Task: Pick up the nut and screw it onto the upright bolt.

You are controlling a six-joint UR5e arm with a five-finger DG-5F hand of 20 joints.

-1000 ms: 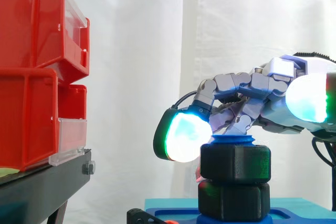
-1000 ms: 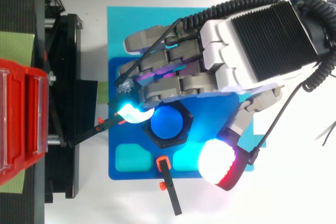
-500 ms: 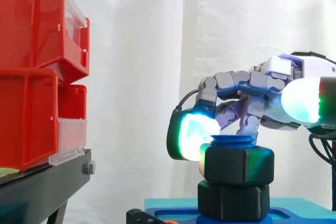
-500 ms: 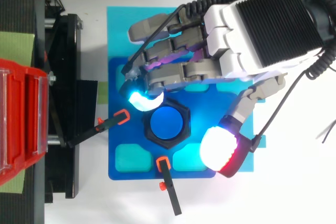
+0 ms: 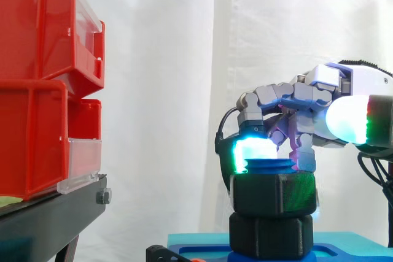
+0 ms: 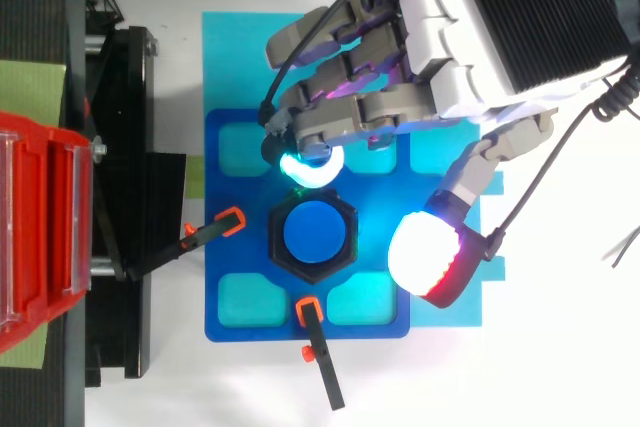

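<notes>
A black hex nut sits threaded on the upright blue bolt, whose top pokes out above it. Below it is a second black hex piece on the blue base plate. My hand hovers over the far side of the nut with its fingers bent downward. A cyan-glowing fingertip rests at the nut's far edge. The thumb pad, glowing white and red, stands well off to the nut's right, apart from it. Nothing is clasped between thumb and fingers.
Two black clamps with orange tips reach in at the plate's left and near edges. Red bins are stacked on a black stand to the left. A white curtain hangs behind.
The hand has drawn back toward the plate's far side. Its cyan fingertip swung from the nut's left flank round to its far edge, and the thumb moved mainly toward the far side.
</notes>
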